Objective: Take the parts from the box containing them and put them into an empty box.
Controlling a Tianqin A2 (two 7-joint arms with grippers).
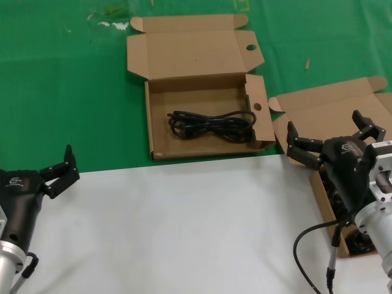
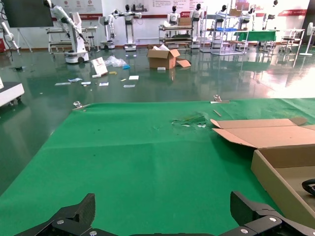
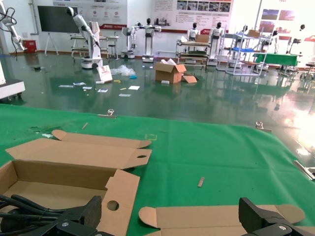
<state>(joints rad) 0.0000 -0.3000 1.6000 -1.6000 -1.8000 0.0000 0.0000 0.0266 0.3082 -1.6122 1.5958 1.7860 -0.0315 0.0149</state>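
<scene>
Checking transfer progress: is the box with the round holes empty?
No. One black coiled cable lies inside the box with round holes, lid open.

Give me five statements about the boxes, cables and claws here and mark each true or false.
1. A black cable lies inside the box with round holes at the middle of the head view. True.
2. The right claw is shut on a cable. False: its jaws are spread and hold nothing, above the box with plain flaps.
3. The left claw is over the white surface, open and empty. True.
4. Both boxes have their lids closed. False: both lids are folded open.
5. The box with round holes lies on the white surface. False: it lies on the green mat.
</scene>
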